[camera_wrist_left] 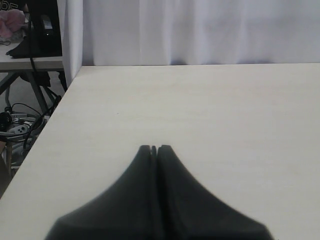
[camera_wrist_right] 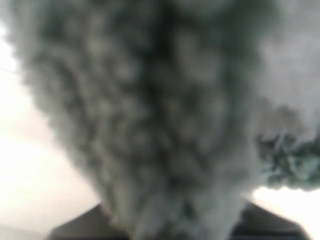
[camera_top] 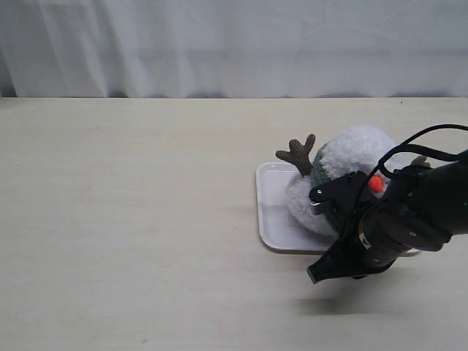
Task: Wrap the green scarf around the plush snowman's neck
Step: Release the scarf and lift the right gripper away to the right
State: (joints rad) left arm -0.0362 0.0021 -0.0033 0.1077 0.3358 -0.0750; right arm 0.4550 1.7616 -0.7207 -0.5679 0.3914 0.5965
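On the left, the left gripper [camera_wrist_left: 154, 148] is pinched together and empty above the table [camera_wrist_left: 210, 110]. Mid-right, the snowman [camera_top: 358, 150] lies on a tray [camera_top: 274, 212], the scarf [camera_top: 320, 174] already at its neck, so the wrap looks mostly done. The right gripper [camera_top: 322, 270] is beside it; I cannot tell its grip.

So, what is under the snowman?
A white tray lies under the snowman. The snowman and the right arm cover most of it, so anything else there is hidden.

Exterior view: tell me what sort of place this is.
Probably a robot lab bench: a pale table backed by a white curtain, a black robot arm over it, and, in the left wrist view, cables on the floor beside it.
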